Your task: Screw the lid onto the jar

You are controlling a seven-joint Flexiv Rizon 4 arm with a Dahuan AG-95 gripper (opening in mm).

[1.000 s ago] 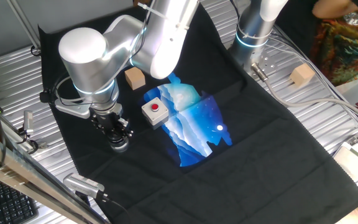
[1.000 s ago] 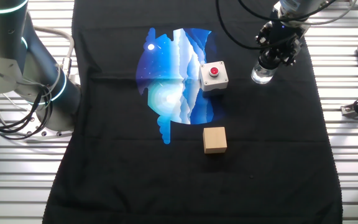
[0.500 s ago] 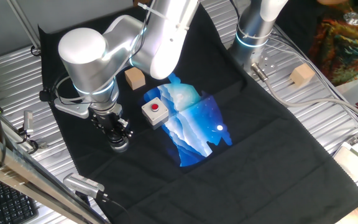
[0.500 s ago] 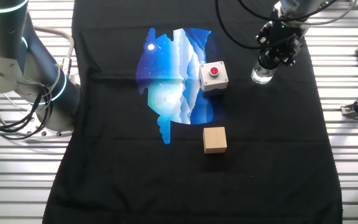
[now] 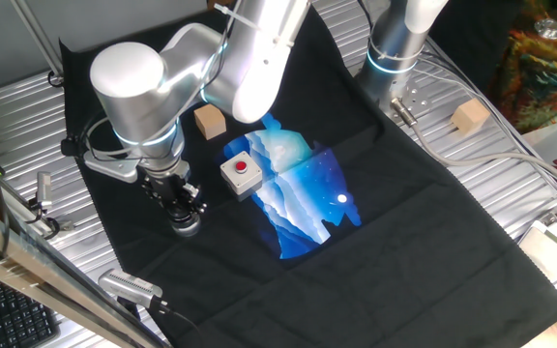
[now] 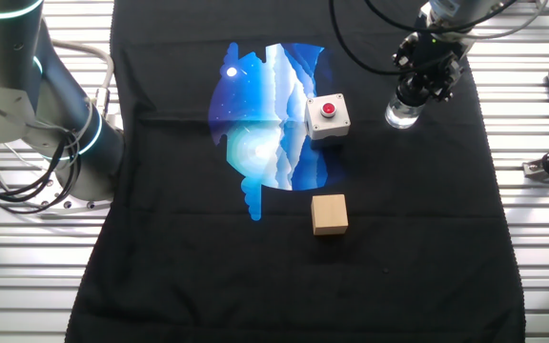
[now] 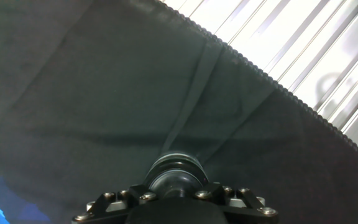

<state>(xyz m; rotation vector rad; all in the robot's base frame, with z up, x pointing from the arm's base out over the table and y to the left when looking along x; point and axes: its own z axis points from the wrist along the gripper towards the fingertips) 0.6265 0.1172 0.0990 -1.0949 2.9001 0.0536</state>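
The small clear jar (image 5: 188,228) (image 6: 400,117) stands upright on the black cloth, left of the red-button box in one fixed view. My gripper (image 5: 181,210) (image 6: 417,88) points straight down onto the jar's top, its fingers closed around the black lid, which sits on the jar's mouth. The fingers hide most of the lid in both fixed views. In the hand view the round dark lid (image 7: 175,174) shows at the bottom middle, with the gripper (image 7: 175,194) clamped on it from both sides.
A white box with a red button (image 5: 241,174) (image 6: 327,115) stands close beside the jar. A tan wooden cube (image 5: 210,122) (image 6: 330,213) lies further off. The second arm's base (image 5: 395,46) (image 6: 36,90) stands at the cloth's edge. Another cube (image 5: 469,117) rests on the metal slats.
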